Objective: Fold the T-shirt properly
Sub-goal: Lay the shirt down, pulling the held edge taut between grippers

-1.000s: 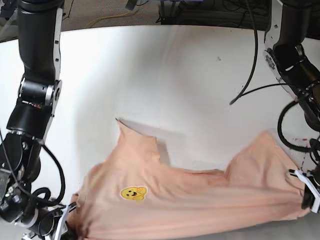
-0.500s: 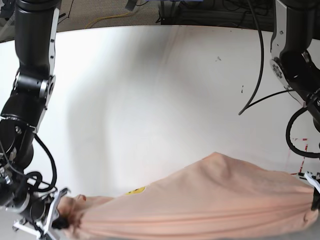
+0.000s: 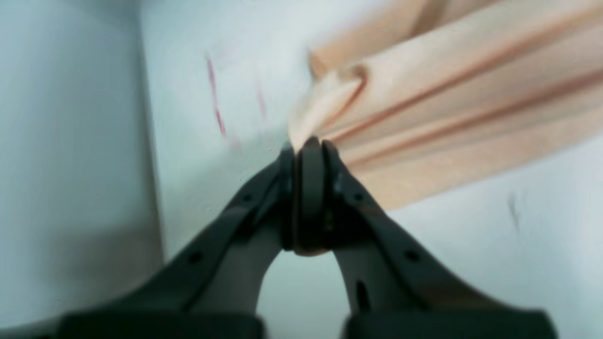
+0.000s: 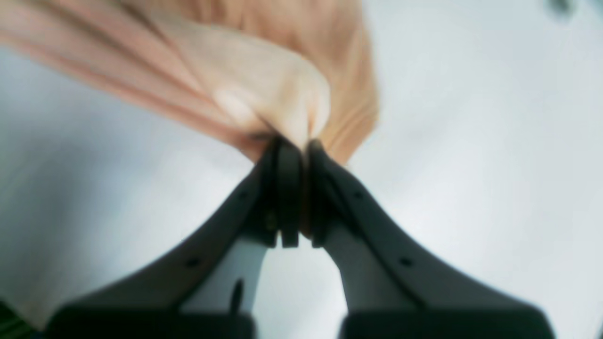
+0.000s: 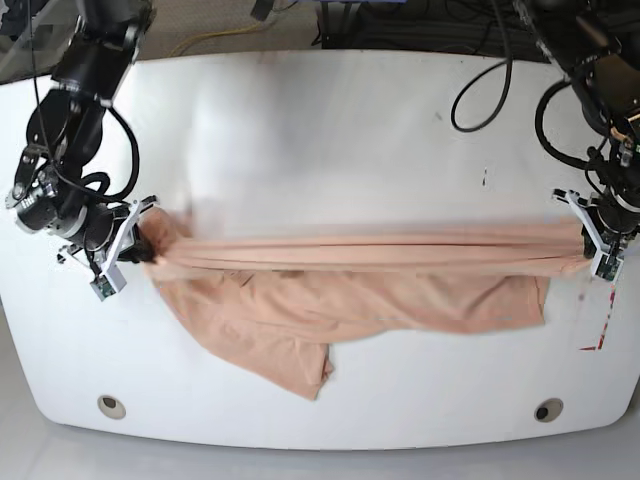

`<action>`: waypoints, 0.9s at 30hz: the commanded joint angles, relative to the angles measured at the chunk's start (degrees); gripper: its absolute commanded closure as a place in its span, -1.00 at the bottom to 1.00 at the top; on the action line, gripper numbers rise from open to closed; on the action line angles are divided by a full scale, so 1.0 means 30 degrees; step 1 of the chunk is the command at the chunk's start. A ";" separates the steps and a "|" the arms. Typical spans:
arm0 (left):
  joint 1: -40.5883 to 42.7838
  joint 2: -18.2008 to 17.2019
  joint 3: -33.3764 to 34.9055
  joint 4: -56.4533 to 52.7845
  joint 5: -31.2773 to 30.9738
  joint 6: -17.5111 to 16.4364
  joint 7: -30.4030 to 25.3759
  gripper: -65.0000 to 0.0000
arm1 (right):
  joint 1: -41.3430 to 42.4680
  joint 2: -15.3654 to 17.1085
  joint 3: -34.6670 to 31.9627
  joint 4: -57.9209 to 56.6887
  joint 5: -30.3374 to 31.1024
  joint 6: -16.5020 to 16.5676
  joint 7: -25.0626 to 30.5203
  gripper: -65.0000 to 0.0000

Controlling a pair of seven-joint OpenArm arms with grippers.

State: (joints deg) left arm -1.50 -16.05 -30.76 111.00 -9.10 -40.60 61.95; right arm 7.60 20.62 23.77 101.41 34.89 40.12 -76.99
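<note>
Peach T-shirt (image 5: 340, 290) stretched taut above white table — lower part drooping, wrinkled.

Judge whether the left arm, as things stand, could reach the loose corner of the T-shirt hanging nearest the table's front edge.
Probably not: the left tool is shut on the T-shirt, stretched taut to the right tool.

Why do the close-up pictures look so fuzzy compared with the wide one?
Both wrist views are soft, smearing the T-shirt and each shut gripper: left gripper, right gripper. The base view is sharper, though the cloth's stretched top edge streaks.
</note>
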 commanded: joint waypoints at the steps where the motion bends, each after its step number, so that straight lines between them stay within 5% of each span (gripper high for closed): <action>1: 0.0367 -0.0173 -0.0837 0.0377 0.0500 0.0200 -0.0241 1.00 | -0.0671 0.0291 0.0531 0.0440 0.0486 -0.0039 0.0184 1.00; 12: 0.5466 -0.0407 -0.1599 0.0319 0.0558 0.0200 -0.0300 1.00 | -0.6678 0.1316 0.0619 0.0352 0.5116 -0.0039 0.0067 1.00; 18: 0.7136 -0.1227 -0.1599 0.0289 0.0558 0.0200 -0.0329 0.98 | -0.7733 0.1785 0.0648 0.0411 0.5643 -0.0039 -0.1003 1.00; 20: 0.7517 -0.1403 -0.1599 0.0289 0.0500 0.0200 -0.0329 0.81 | -0.8026 0.1785 0.0648 0.0440 0.5995 -0.0039 -0.1003 0.77; 27: 0.7869 -0.1433 -0.1570 0.0289 0.0412 0.0200 -0.0212 -0.31 | -0.8788 0.2284 0.0619 0.0381 0.9335 -0.0039 -0.1003 -0.28</action>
State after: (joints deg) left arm 22.09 -19.42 -35.14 110.96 -7.42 -40.34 61.73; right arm -19.29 26.22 25.15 101.56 58.72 40.05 -81.17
